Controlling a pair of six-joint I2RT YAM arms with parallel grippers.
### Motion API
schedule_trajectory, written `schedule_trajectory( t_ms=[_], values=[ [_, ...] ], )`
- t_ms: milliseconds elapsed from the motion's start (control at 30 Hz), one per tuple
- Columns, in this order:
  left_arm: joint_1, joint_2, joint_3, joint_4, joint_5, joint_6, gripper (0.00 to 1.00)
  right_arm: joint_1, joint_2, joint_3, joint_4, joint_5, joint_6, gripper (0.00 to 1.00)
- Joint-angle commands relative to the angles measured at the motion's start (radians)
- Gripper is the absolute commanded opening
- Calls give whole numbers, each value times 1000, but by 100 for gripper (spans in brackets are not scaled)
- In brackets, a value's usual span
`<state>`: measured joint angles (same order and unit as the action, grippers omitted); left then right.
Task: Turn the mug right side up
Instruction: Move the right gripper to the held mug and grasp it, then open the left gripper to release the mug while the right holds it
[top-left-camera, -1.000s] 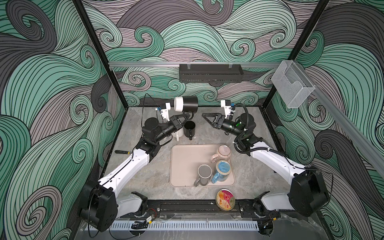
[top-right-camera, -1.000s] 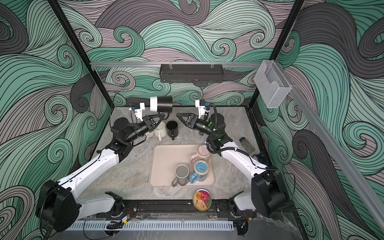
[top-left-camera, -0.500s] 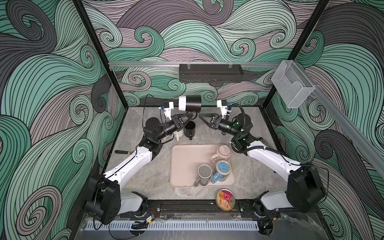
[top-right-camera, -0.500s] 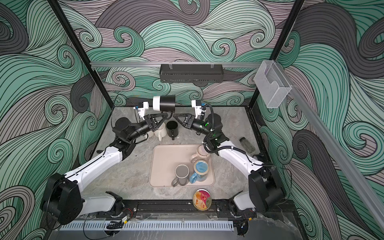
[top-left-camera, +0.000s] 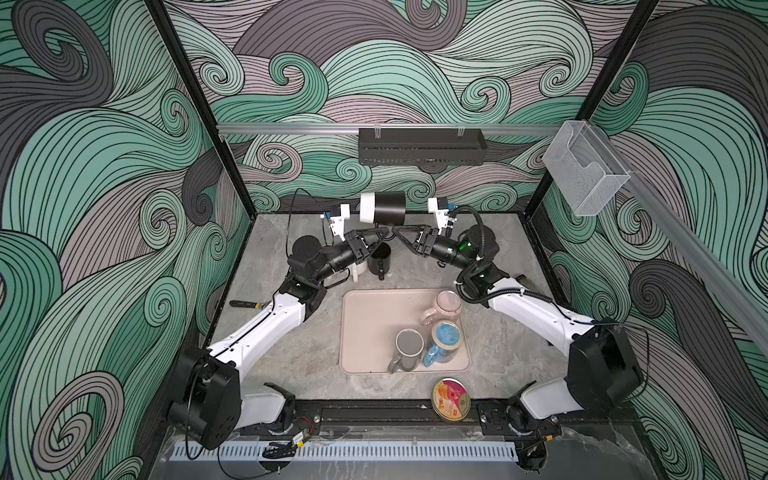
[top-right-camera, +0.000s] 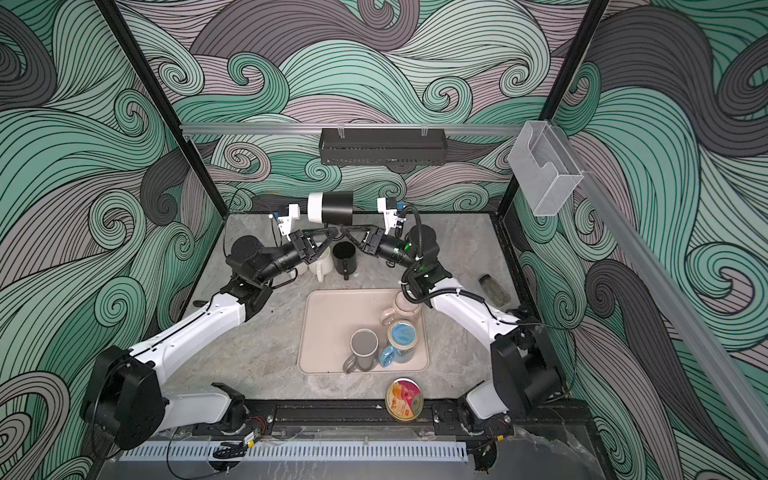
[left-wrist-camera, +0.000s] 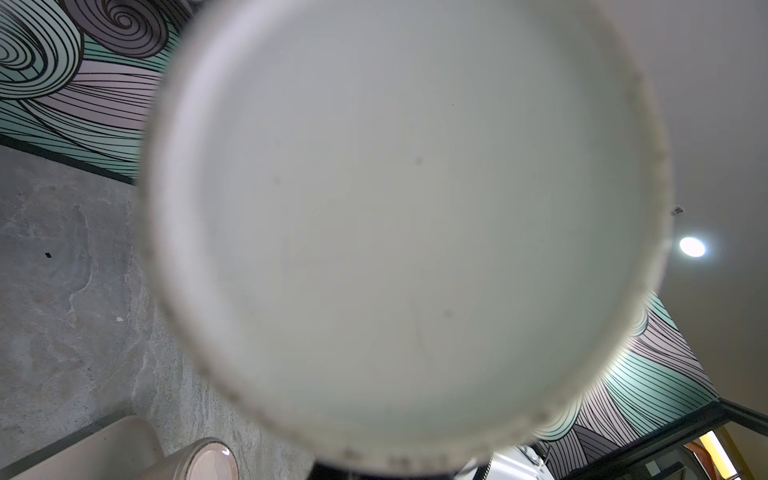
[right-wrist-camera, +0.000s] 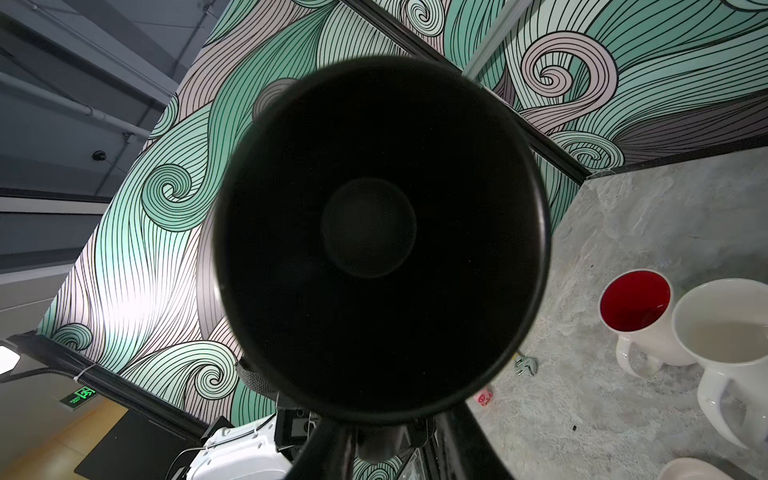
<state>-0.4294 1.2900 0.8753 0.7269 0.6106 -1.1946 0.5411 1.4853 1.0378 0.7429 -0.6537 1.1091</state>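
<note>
The mug (top-left-camera: 384, 207), black with a white base, hangs on its side in the air at the back of the table, seen in both top views (top-right-camera: 332, 208). Its white base (left-wrist-camera: 399, 232) fills the left wrist view. Its dark inside (right-wrist-camera: 370, 228) faces the right wrist camera. My left gripper (top-left-camera: 385, 233) is shut on the mug from the left, at the handle side. My right gripper (top-left-camera: 395, 231) meets it tip to tip from the right. In the right wrist view its fingers (right-wrist-camera: 332, 449) close in on the handle below the rim.
A beige tray (top-left-camera: 365, 332) holds a pink mug (top-left-camera: 446, 303), a grey mug (top-left-camera: 409, 347) and a blue mug (top-left-camera: 444, 340). Upright black (top-left-camera: 380, 259) and white (top-right-camera: 322, 262) mugs stand under the grippers. A tin (top-left-camera: 451, 400) sits at the front edge and a jar (top-right-camera: 494, 289) at the right.
My left gripper has carried the mug a little to the right. My right gripper has moved left to the mug, and its jaws have narrowed round the handle.
</note>
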Motion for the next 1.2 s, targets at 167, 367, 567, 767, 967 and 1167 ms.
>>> schedule_trajectory(
  t_ms=[167,367,567,767,967,1167],
  values=[
    [-42,-15,37,105,41,37,0,2,7,39,47,50,28,30],
    [-68,9,47,104,65,38,0,0,26,63,71,62,51,29],
    [-91,46,56,113,85,30,0,-2,57,95,108,59,86,25],
    [-94,58,44,110,85,27,0,-3,109,113,182,30,152,0],
    [-91,27,60,-68,59,108,0,-7,95,108,127,32,119,0],
    [-89,-33,94,-332,-27,243,84,-19,56,83,82,82,61,0]
  ],
)
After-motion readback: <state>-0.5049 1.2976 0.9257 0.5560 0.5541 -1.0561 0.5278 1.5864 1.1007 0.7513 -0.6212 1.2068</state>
